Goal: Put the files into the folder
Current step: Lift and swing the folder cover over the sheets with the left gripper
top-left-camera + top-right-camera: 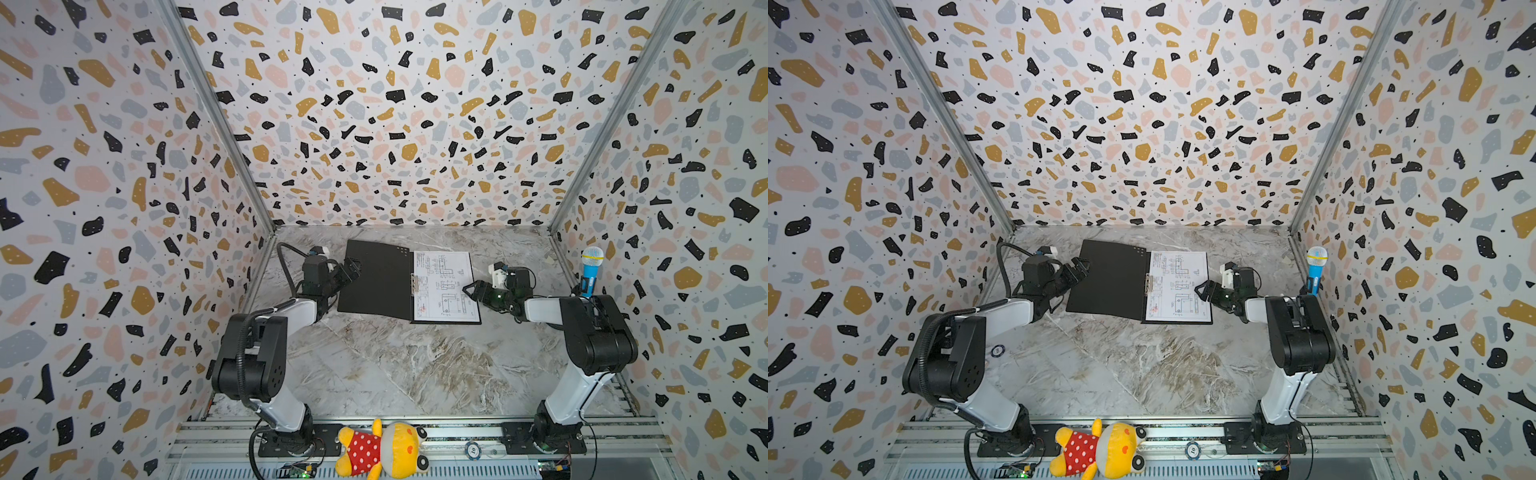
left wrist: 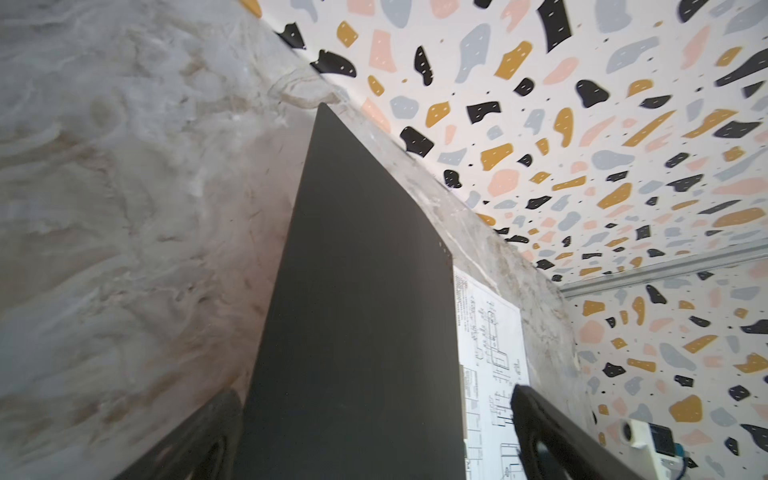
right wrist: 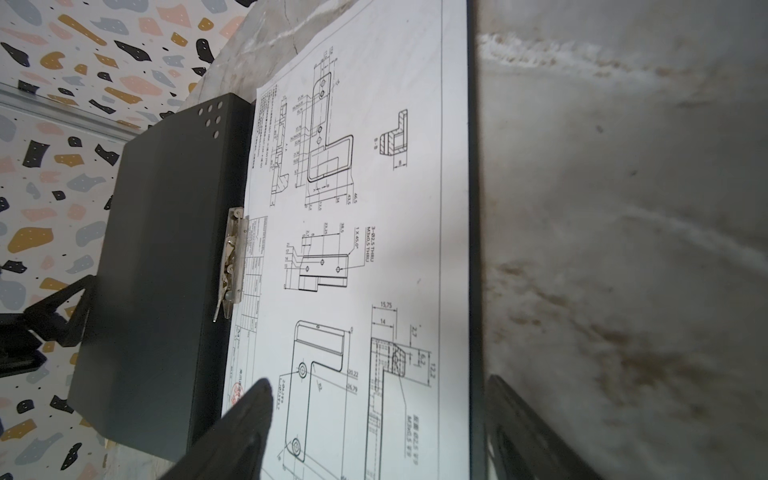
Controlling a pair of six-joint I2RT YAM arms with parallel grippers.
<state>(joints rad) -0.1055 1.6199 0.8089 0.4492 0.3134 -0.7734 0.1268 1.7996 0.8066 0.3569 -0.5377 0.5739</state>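
The folder point(image 1: 376, 282) point(image 1: 1108, 278) lies open at the back of the marble table, black inside up, with a metal clip point(image 1: 414, 284) on its spine. A white sheet of the files point(image 1: 446, 286) point(image 3: 374, 208), printed with line drawings, lies on its right half. My left gripper point(image 1: 353, 269) point(image 2: 374, 392) is open, and the left cover's point(image 2: 353, 311) outer edge runs between its jaws. My right gripper point(image 1: 468, 291) point(image 3: 378, 380) is open over the folder's right edge, one finger above the sheet and one above the table.
A blue toy microphone point(image 1: 590, 270) stands by the right wall behind the right arm. A yellow plush toy point(image 1: 382, 451) and a round chip point(image 1: 472, 450) lie on the front rail. Patterned walls close in the table on three sides.
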